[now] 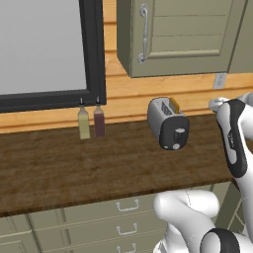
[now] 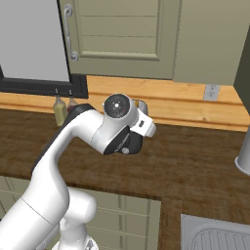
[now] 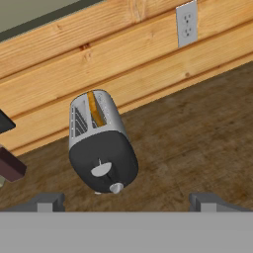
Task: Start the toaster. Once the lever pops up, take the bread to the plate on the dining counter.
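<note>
The silver-grey toaster (image 3: 101,143) stands on the dark wood worktop (image 1: 74,168) by the wooden back wall, its black end panel facing me. A golden-tan bread slice (image 3: 95,108) sits down in one slot, only its top edge showing; the bread (image 1: 174,105) also peeks out in the left base view. On the panel the lever (image 3: 101,169) sits above the light round knob (image 3: 116,188). My gripper (image 3: 127,202) is open, its fingertips (image 3: 47,202) wide apart, a short way in front of the toaster (image 1: 168,123), touching nothing. The plate and the dining counter are out of view.
Two bottles, one yellowish (image 1: 84,123) and one dark red (image 1: 99,121), stand left of the toaster under a black-framed window. A wall cabinet (image 1: 183,34) hangs overhead. An outlet (image 3: 188,22) is on the wall. A sink (image 2: 215,237) and a grey vessel (image 2: 243,156) lie to the right.
</note>
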